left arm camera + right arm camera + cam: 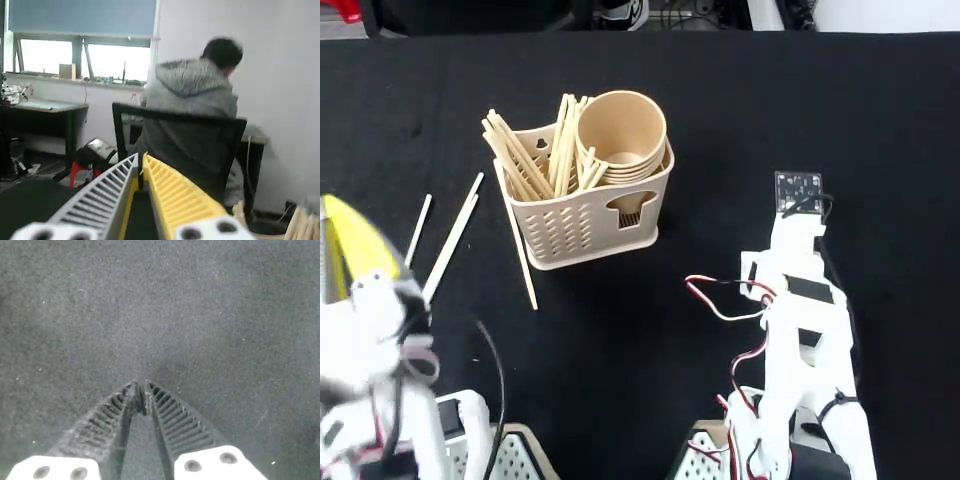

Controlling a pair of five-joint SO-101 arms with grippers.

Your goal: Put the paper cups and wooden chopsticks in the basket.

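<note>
- A beige slotted plastic basket [582, 222] stands upright on the black cloth-covered table [720, 120], left of the middle in the high view.
- A stack of tan paper cups [622, 135] sits upright in the basket's right part, its open mouth up and rising above the rim.
- A bundle of pale wooden chopsticks [533, 152] stands in the basket's left part. The sticks fan outward and some lean against the cups.
- Three lots of sticks lie outside on the cloth. A lone chopstick [520, 250] runs along the basket's left wall, just beside it. Further left is a pair of chopsticks [453, 237], lying slantwise. Left of that again is a single thin chopstick [418, 230].
- These loose sticks lie between the basket and the left arm [380, 330], which stands at the near left corner. Its yellow finger [355, 240] is just beside the thin stick's near end.
- The left gripper [140, 159] is lifted off the table and faces out into the room. Its grey and yellow jaws are clenched tip to tip with nothing between them.
- The white right arm [800, 300] stands well apart from the basket, on the right side. It has a small dark circuit board [798, 192] at its far end and red and white wires [720, 298] looping off its side.
- The right gripper [140, 392] points down at bare black cloth. Its jaws are pressed together and grip nothing.
</note>
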